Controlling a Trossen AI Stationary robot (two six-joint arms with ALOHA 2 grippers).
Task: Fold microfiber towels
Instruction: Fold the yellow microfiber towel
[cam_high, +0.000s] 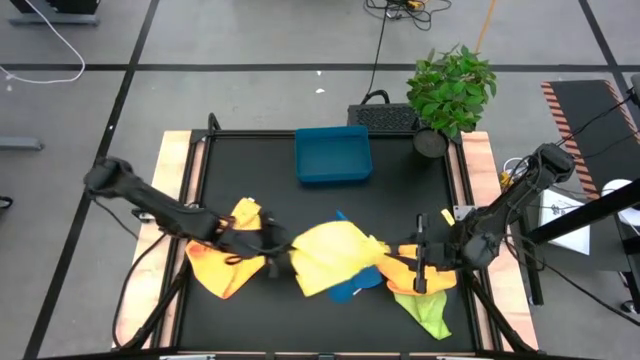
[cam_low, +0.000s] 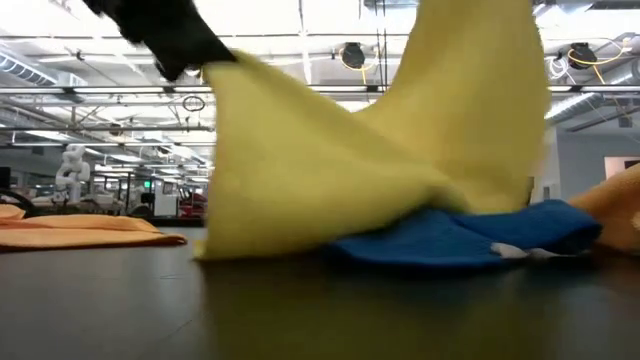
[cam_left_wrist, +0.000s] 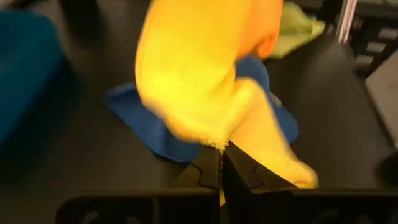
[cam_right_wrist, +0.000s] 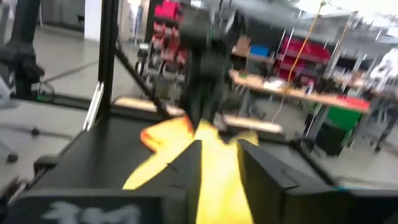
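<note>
Our left hand (cam_high: 283, 252) is pinching one edge of the pale yellow towel (cam_high: 335, 257) and our right hand (cam_high: 400, 252) is open near the opposite edge, with the towel above the blue towel (cam_high: 347, 290) lying mid-counter (cam_high: 400, 190).

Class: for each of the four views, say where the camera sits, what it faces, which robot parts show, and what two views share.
High: overhead, facing down; both arms, yellow towel, tray.
Low: table level, facing the room; yellow towel over blue towel.
Left wrist: on left arm; left gripper shut on yellow towel.
Right wrist: on right arm; right gripper open near yellow towel.
Shared: all show the yellow towel.
</note>
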